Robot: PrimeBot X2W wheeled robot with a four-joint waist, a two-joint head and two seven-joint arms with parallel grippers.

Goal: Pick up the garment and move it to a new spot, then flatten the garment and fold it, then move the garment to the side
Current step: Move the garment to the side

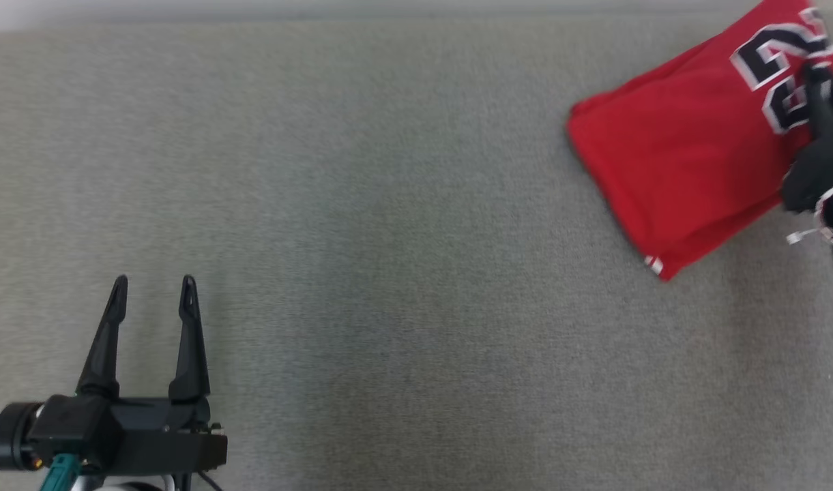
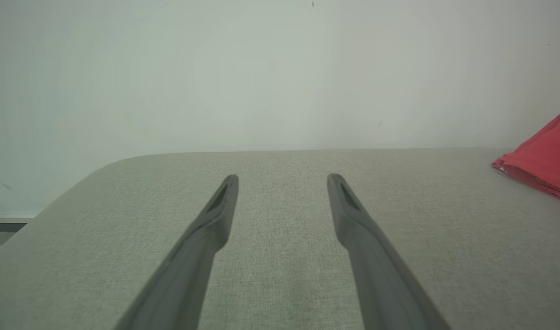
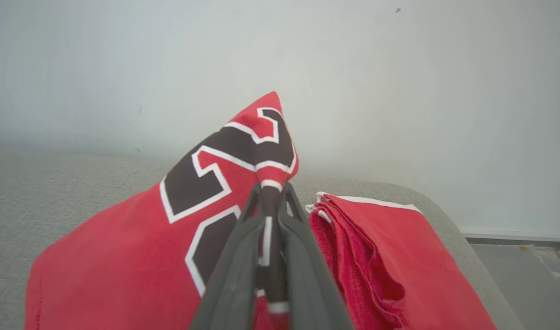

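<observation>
well, the jersey (image 1: 675,150) lies at the cushion's (image 1: 389,293) far right corner, folded into a slab with one end lifted. the right gripper (image 3: 270,189) is pinched nearly closed on a fold through the printed number, and cloth peaks past its tips. the left gripper (image 1: 153,283) rests spread wide and empty by the near left corner, well apart.

the cloth looks light, soft and limp, likely slick, so a single pinch may let layers slide and the fold sag open. a hold across all layers at a folded edge should keep it together.

toward the right edge sits more folded red cloth (image 3: 390,247); whether it is the same garment i cannot tell.

the writing is big black numerals (image 3: 206,178) edged white, one like a 2, the rest hidden. a small white tag (image 1: 653,264) at the hem is unreadable, and no brand shows.
</observation>
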